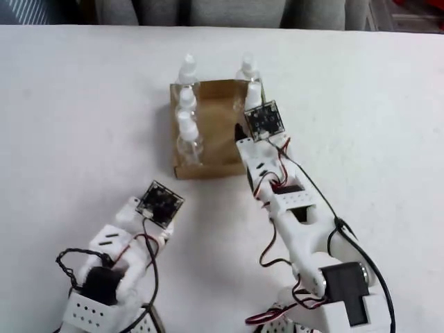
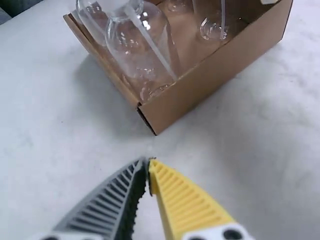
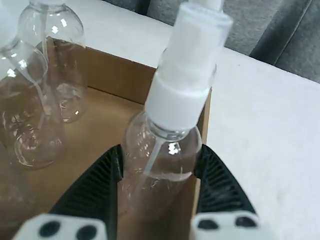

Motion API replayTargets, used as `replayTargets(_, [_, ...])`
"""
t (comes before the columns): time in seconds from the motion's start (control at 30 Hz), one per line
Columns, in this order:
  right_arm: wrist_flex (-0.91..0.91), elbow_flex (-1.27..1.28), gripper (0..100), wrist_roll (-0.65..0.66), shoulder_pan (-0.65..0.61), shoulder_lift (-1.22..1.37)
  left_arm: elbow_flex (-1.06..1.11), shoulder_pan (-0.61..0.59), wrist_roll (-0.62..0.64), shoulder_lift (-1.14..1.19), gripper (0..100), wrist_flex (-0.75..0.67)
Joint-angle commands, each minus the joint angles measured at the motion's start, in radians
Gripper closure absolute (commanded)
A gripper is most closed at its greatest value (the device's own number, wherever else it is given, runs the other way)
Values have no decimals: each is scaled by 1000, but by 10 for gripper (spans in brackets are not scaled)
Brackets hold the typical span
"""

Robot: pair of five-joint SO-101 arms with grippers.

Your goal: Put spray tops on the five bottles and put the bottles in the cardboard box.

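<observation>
So, the right gripper (image 3: 161, 155) was seen clamped onto a bottle (image 3: 160, 170), with its black fingers (image 3: 100, 185) pressed against the clear body on both sides. A white spray top (image 3: 192, 65) was fitted on that bottle. It was held upright just inside the right wall of the box (image 3: 112, 75), toward the far end. Whether its base was resting on the box floor couldn't be told, tbh.

In the high view, the right arm (image 1: 298, 215) was stretched from the near right of the table (image 1: 83, 104) up to the box's right side, and the gripped bottle was tucked just past its wrist camera. Three more bottles (image 1: 187, 103) were lined up along the left wall inside the box, all upright with tops on. A fifth bottle (image 1: 248, 69) was stood at the far right corner, just behind the gripped one. Its top was on too.

The left gripper (image 2: 148, 172) was found fully closed, with the gray and yellow fingertips touching and nothing held between them. It was hung low over bare table, near the box's near left corner but apart from it. The left arm (image 1: 111, 270) was folded back at the near left of the table, well apart from the right arm.
</observation>
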Motion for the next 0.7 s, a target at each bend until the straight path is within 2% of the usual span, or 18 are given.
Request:
replayTargets(0.0, [-2,-29,982,14,-15,19,-2,-2,-9,-16,973,3])
replayTargets(0.67, [-2,-29,976,14,-21,36,-2,-4,-9,-16,973,8])
